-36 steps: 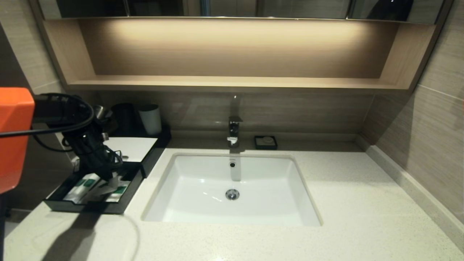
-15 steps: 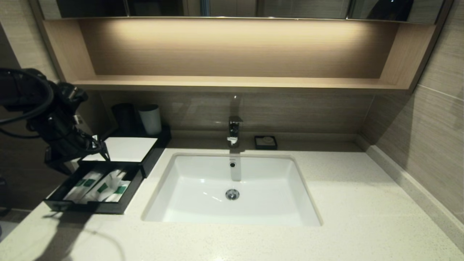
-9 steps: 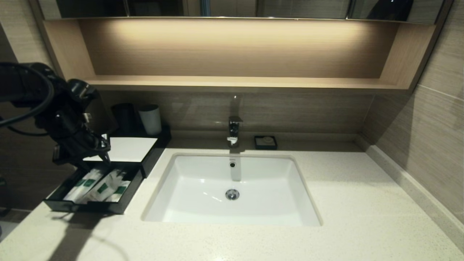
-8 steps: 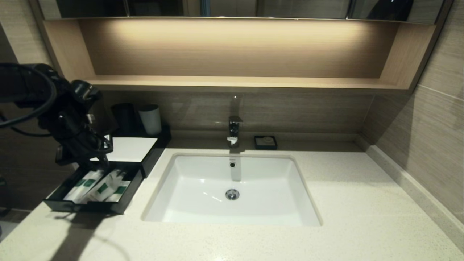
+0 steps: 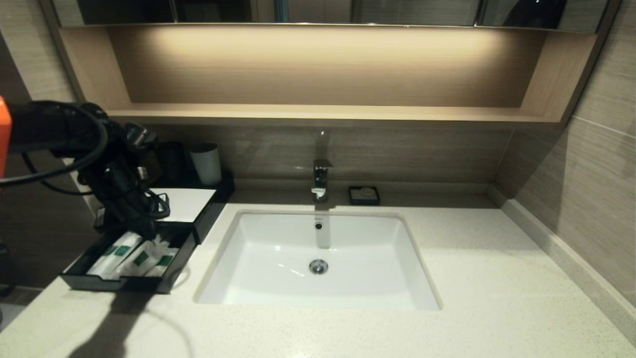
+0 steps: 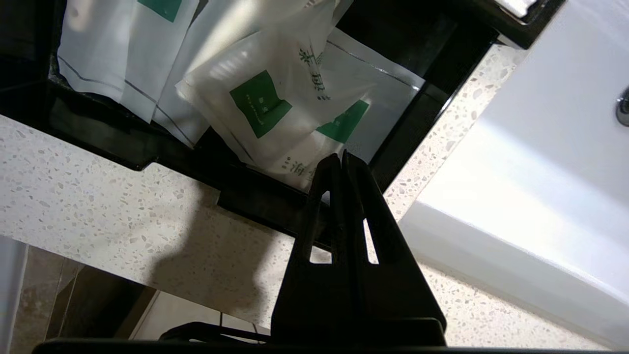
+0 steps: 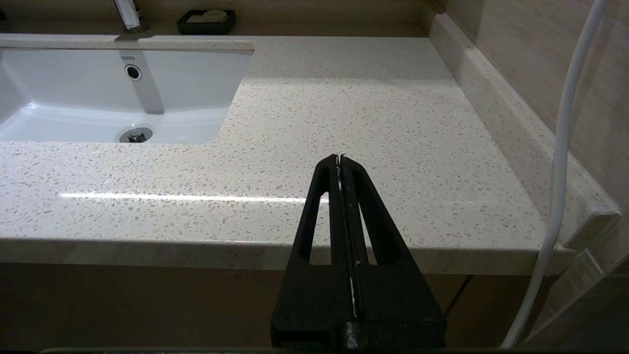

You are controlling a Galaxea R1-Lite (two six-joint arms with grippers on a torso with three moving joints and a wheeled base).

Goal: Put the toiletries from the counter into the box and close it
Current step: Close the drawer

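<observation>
**Sachets in open drawer, left gripper pressed together above them**

The box point(image 5: 186, 204) is seen at the left end of the counter point(image 5: 472, 258), beside the sink point(image 5: 318, 258), with its drawer point(image 5: 119, 283) pulled out toward the front. All three sachets point(image 5: 141, 256) are found lying inside the drawer, overlapped and slanted; green labels are visible on each. In the left wrist view the sachets point(image 6: 275, 108) are piled against each other, the short wide one lying on top.

The left gripper point(image 5: 144, 229) is held over the back part of the drawer, just in front of the white top panel. Its fingers are pressed together with nothing between them, as shown in the left wrist view point(image 6: 341, 156).

The right gripper point(image 7: 340, 157) is parked off the front edge of the counter, to the right of the sink, fingers likewise together and empty.

A white cup point(image 5: 206, 163) and a soap dish point(image 5: 364, 195) are noted along the back wall.
</observation>
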